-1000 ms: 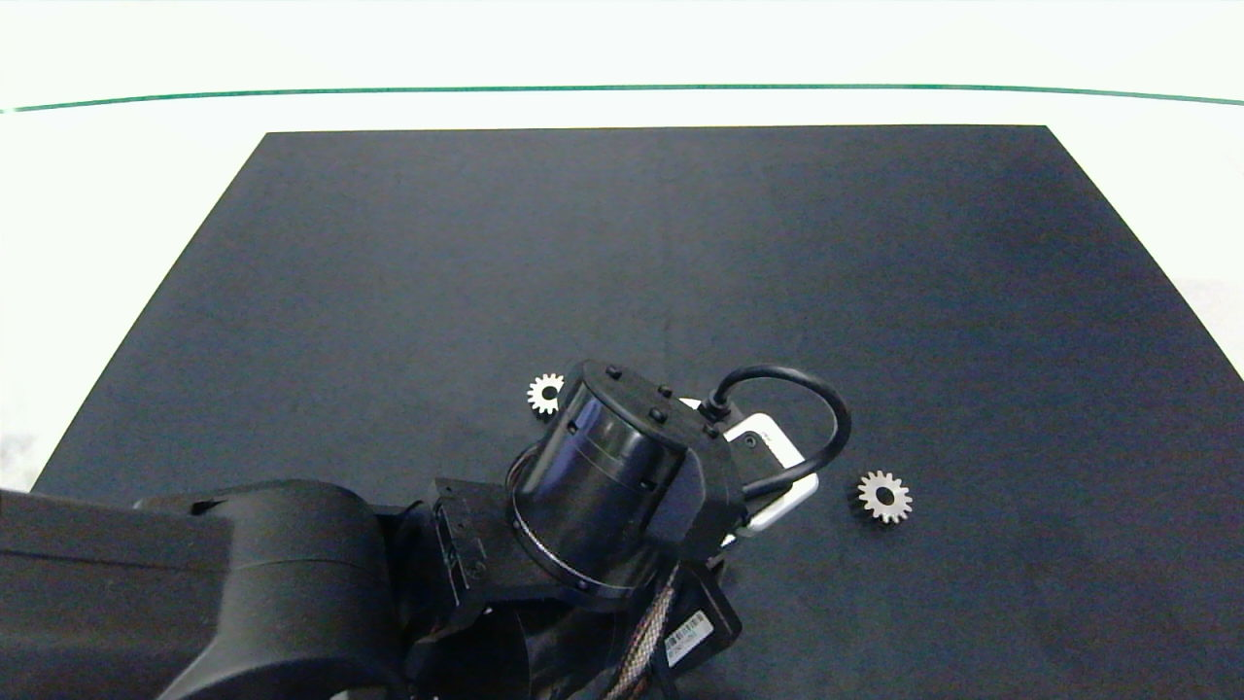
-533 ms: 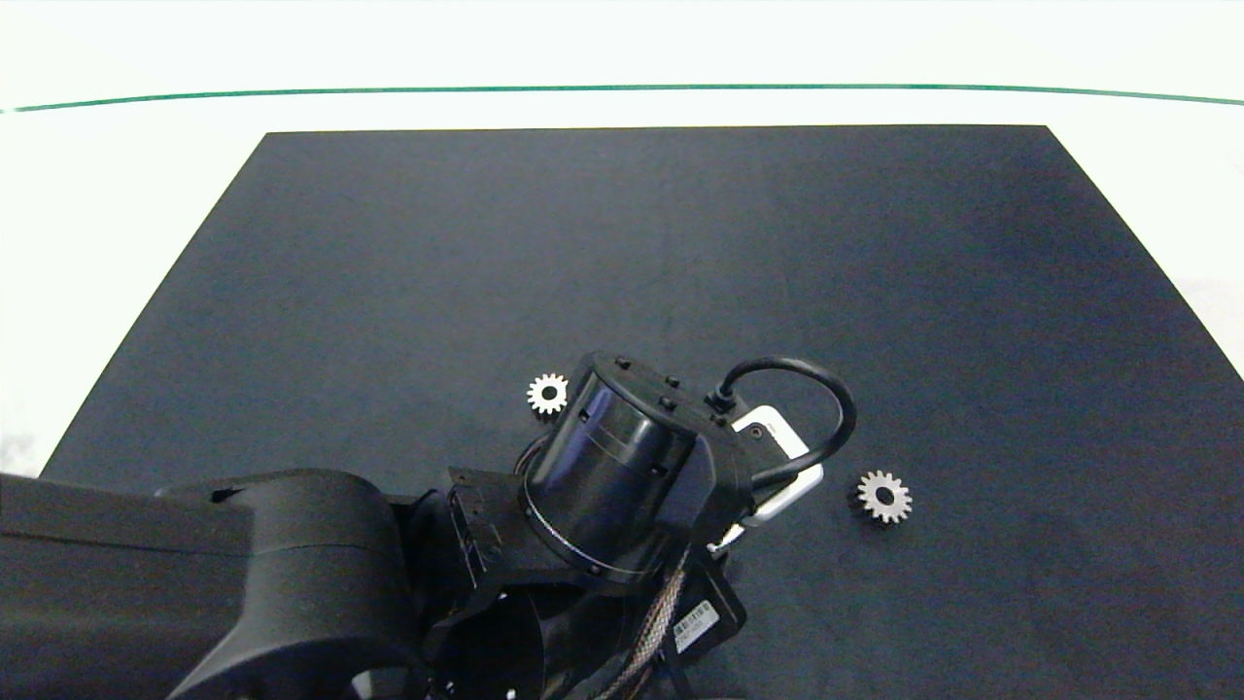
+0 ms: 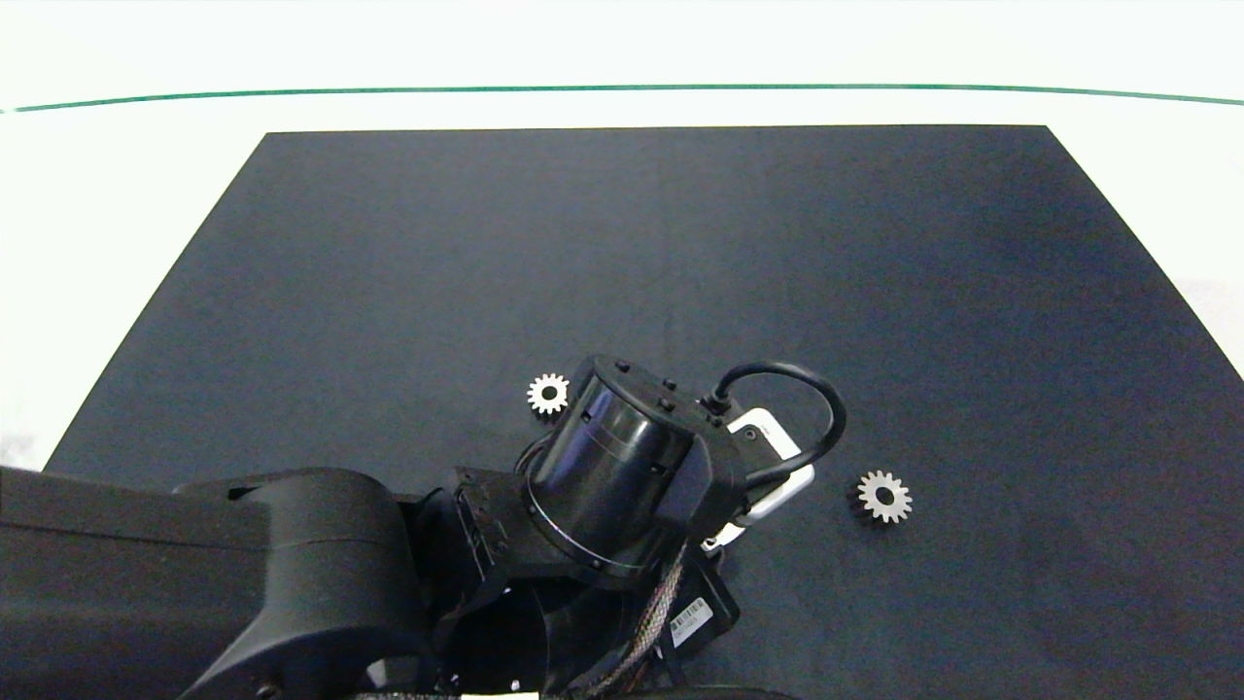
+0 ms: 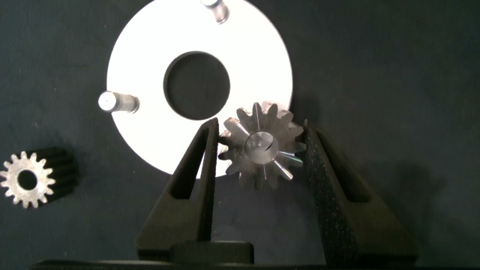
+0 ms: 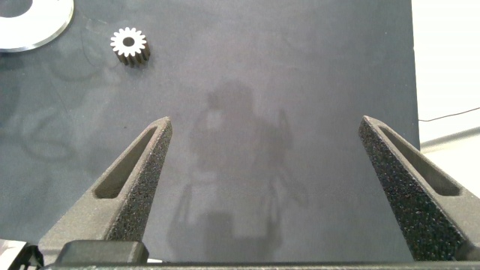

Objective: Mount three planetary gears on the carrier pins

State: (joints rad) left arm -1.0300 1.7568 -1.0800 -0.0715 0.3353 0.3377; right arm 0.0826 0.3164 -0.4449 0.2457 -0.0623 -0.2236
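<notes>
The left arm is reaching in from the left over the dark mat on the surface. One loose gear is lying flat just beside its wrist. The left claw is squeezing tight on a gear, holding it over the edge of the white plate. Two bare pins are standing up on that plate. Another loose gear is lying farther right. The right claw is hanging above the mat, with its fingers wide apart.
</notes>
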